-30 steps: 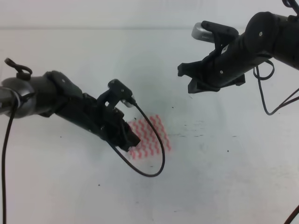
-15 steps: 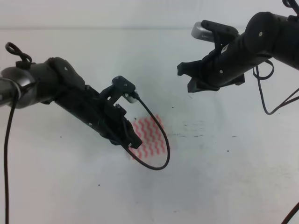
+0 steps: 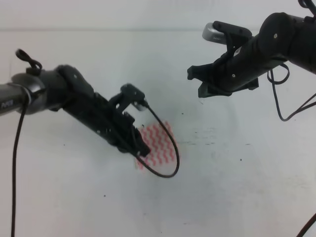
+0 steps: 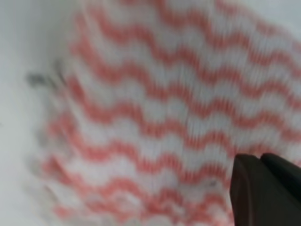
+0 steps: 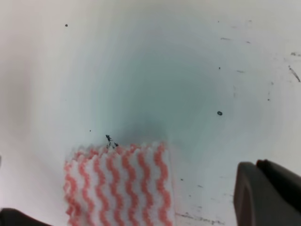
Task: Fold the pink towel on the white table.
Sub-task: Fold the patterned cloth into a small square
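Observation:
The pink towel (image 3: 160,145) lies flat as a small folded rectangle on the white table (image 3: 237,187). My left gripper (image 3: 142,149) is low over the towel's left edge, and its dark body hides that part. In the left wrist view the towel (image 4: 164,117) fills the blurred frame, with the gripper (image 4: 263,188) at the lower right, jaws together. My right gripper (image 3: 197,83) hangs high above the table, behind and right of the towel. The right wrist view shows the towel (image 5: 117,188) below and the gripper (image 5: 264,193) empty, jaws together.
A black cable loop (image 3: 170,163) from the left arm hangs over the towel's right side. The table's far edge (image 3: 148,30) runs across the top. Small dark specks and scuffs (image 3: 207,143) mark the tabletop right of the towel.
The left arm has swung up and to the right, while its gripper stays at the towel's left edge. The cable loop shifted right. The towel and the right arm have not moved.

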{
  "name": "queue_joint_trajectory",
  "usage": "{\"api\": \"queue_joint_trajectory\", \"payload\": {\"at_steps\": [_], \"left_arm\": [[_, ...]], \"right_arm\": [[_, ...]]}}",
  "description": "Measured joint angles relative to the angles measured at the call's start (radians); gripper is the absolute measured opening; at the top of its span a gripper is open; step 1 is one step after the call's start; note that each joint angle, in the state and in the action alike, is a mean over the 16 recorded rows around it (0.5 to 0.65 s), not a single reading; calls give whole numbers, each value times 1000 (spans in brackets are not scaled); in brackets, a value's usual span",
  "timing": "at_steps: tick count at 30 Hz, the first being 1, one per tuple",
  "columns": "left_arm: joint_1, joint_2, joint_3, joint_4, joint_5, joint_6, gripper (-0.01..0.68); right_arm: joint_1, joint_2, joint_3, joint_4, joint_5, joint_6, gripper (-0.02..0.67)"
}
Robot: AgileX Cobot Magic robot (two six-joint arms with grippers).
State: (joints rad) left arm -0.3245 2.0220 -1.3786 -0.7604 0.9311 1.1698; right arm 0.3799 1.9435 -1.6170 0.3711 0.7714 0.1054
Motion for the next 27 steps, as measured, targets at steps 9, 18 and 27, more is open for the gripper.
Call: {"api": "queue_joint_trajectory", "payload": {"at_steps": [9,18,27], "left_arm": [[-1,-1,-61,-103,-109,6,-5],[-27,55,-75,-193,-221,0,-5],[-68,102,-77,-177,-292,-16,-4]], "right_arm": [[-5,0,0,-10,-19,1,-18],[-11,-1,0,-26,-34,2,-18],[-11,-1,0,-28,-35,3,-18]]}}
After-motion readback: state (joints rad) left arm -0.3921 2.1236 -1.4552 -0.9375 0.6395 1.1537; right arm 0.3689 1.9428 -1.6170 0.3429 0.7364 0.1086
